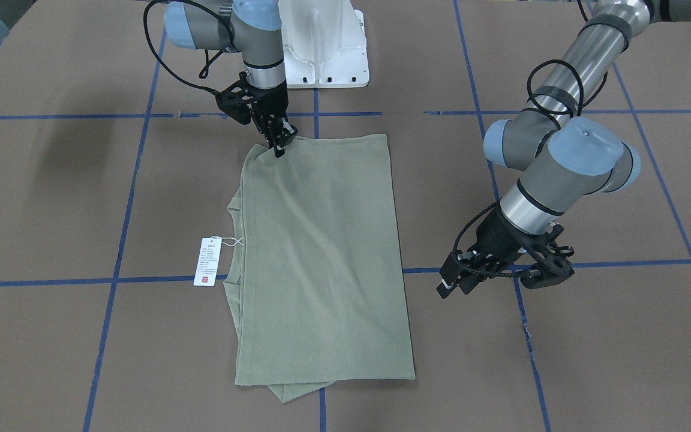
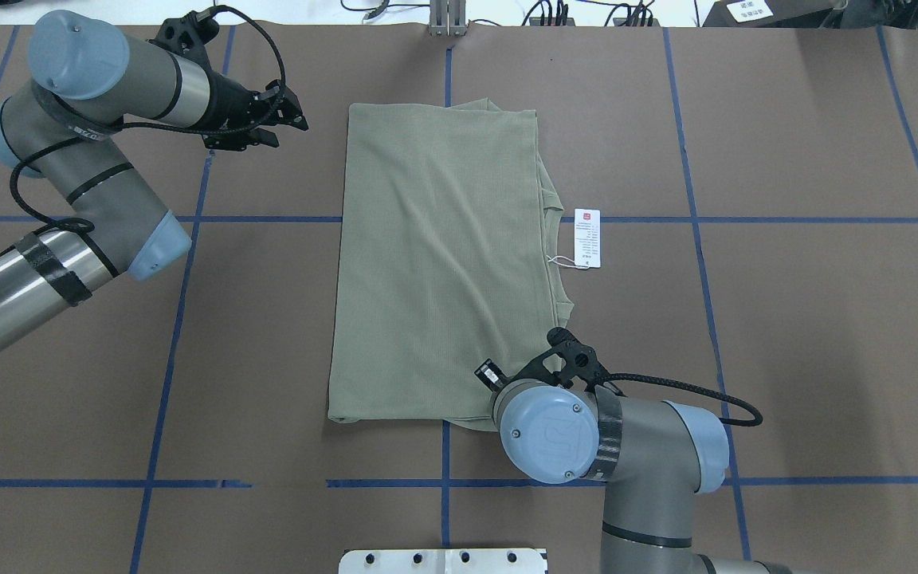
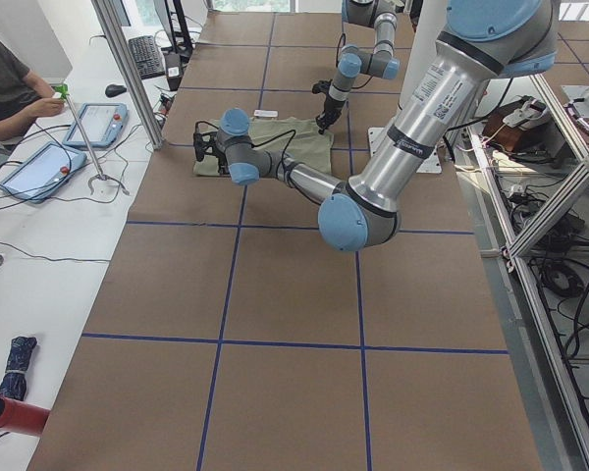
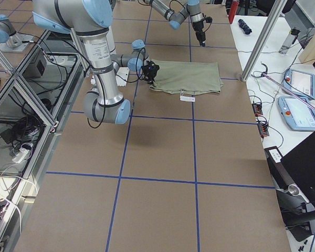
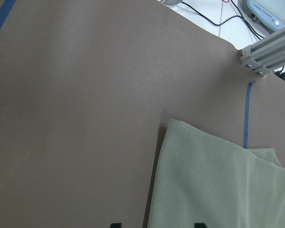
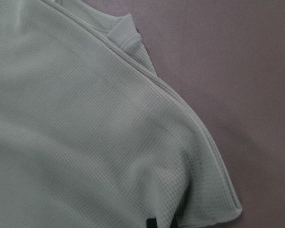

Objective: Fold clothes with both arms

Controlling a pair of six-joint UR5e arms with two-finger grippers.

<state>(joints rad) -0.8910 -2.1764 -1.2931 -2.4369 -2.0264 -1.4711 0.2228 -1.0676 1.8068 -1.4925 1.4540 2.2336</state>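
Observation:
The sage-green shirt (image 1: 321,252) (image 2: 435,263) lies folded into a long rectangle in the middle of the table. Its ribbed collar (image 2: 556,239) and white hang tag (image 1: 207,261) (image 2: 587,237) stick out on the robot's right side. My right gripper (image 1: 279,147) points down at the shirt's near right corner. In the right wrist view its tips (image 6: 162,223) stand close together with fabric pinched between them. My left gripper (image 1: 448,282) (image 2: 292,131) hovers open over bare table, just off the shirt's far left corner (image 5: 173,124), and holds nothing.
Brown table covering carries a grid of blue tape lines (image 2: 443,219). The white pedestal base (image 1: 327,48) sits at the robot's edge. A seated person (image 3: 10,78), control tablets and an aluminium post (image 3: 128,78) are along the far side.

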